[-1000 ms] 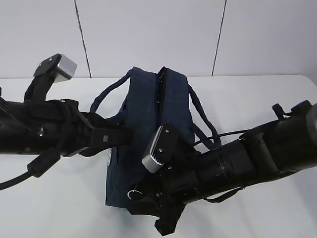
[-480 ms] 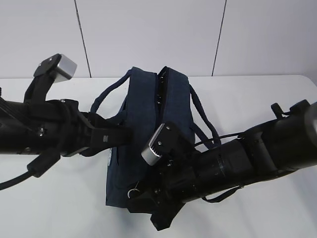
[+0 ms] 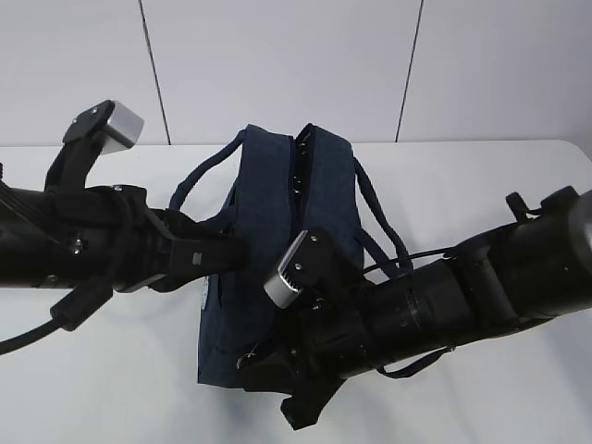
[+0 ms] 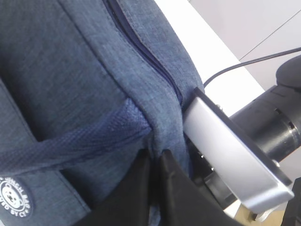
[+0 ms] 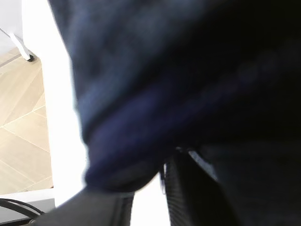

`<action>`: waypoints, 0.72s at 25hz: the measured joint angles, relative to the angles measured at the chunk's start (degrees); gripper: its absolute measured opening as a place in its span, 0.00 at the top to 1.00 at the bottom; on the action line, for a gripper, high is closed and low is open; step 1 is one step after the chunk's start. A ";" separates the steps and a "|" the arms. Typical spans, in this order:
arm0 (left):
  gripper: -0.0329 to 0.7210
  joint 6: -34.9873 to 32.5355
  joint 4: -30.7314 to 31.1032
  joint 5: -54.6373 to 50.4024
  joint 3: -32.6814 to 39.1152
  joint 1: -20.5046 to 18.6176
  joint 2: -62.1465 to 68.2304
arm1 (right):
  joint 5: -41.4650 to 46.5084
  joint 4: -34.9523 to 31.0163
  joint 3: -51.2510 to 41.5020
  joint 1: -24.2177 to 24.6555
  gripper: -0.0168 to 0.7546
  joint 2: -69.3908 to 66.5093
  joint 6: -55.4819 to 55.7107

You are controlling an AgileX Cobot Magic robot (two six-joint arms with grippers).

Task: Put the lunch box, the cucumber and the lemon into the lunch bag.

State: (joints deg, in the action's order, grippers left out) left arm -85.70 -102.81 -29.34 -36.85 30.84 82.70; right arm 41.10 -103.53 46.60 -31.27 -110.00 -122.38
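Note:
The dark navy lunch bag stands mid-table, its top zipper running away from me. My left gripper is shut on a fold of the bag's fabric at its left side, just below the zipper seam; the left gripper shows its two fingers pressed together. My right gripper sits at the bag's near end. In the blurred right wrist view the right gripper has a narrow gap between its fingers, the bag bulging just above. Lunch box, cucumber and lemon are out of view.
The bag's strap handles hang out on both sides. White table surrounds the bag, with a white wall behind. The table's edge and wooden floor show at the left of the right wrist view.
The right arm stayed in place at the bag's near end, and its jaws have drawn closer together. The metal ring pull seen earlier is now mostly covered. The left gripper has not moved.

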 joint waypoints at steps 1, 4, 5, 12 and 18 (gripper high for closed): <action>0.95 0.00 0.00 0.00 0.00 0.00 0.00 | 0.00 0.00 0.10 0.00 0.85 0.00 0.00; 0.95 0.00 0.00 0.00 0.00 0.00 0.00 | -0.13 0.00 0.09 0.00 0.93 0.00 0.09; 0.95 0.00 0.00 0.00 0.00 0.00 0.00 | -0.29 0.00 0.09 0.00 0.96 0.00 0.09; 0.95 0.00 0.00 0.00 0.00 0.00 0.00 | -0.84 0.00 0.09 0.00 1.00 0.00 0.09; 0.95 0.00 0.00 0.00 0.00 0.00 0.00 | -0.84 0.83 0.09 0.00 1.00 0.00 1.94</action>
State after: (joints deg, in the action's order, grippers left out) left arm -85.70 -102.81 -29.34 -36.85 30.84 82.70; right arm 40.26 -102.70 46.69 -31.27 -110.00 -120.44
